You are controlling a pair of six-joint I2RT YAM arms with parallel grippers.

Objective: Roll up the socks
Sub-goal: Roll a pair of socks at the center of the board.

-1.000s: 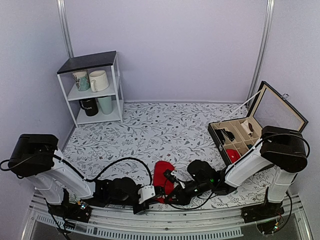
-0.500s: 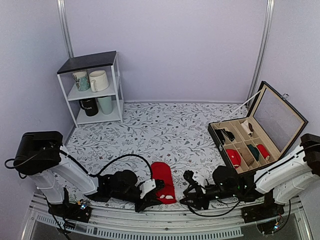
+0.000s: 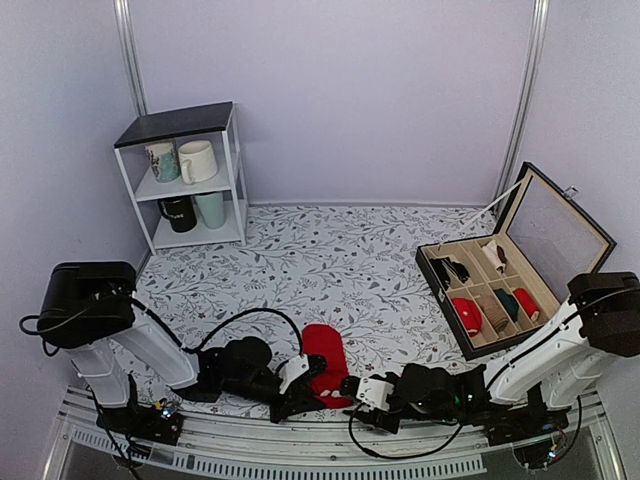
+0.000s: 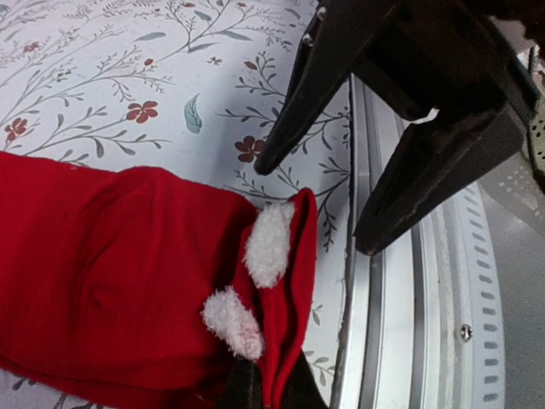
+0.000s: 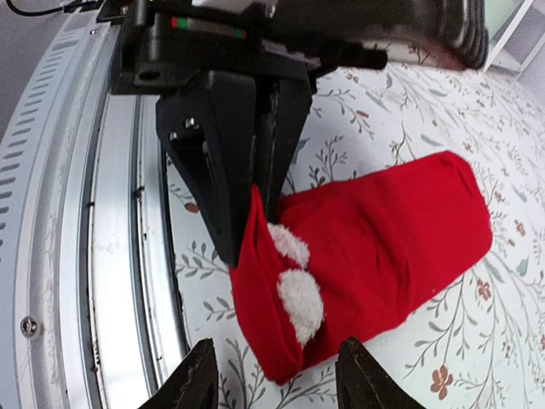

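Note:
The red socks [image 3: 326, 352] lie flat on the floral table near its front edge, with two white fluffy patches [image 4: 267, 243] at the near end. My left gripper [image 4: 264, 388] is shut on the socks' near edge, which stands up between its fingers [image 5: 223, 170]. My right gripper [image 5: 277, 383] is open just short of that same end, its two fingertips [image 5: 197, 379] on either side and touching nothing. In the top view the left gripper [image 3: 318, 380] and the right gripper [image 3: 350, 386] face each other at the socks' near end.
An open black box [image 3: 436, 272] with compartments holding rolled bundles stands at the right. A white shelf [image 3: 234, 150] with mugs is at the back left. A metal rail [image 3: 300, 440] runs along the table's front edge, right beside both grippers.
My right gripper has opened and let go of the socks, swung right, then come back toward their near end. The socks are still lying flat. The left gripper stays shut.

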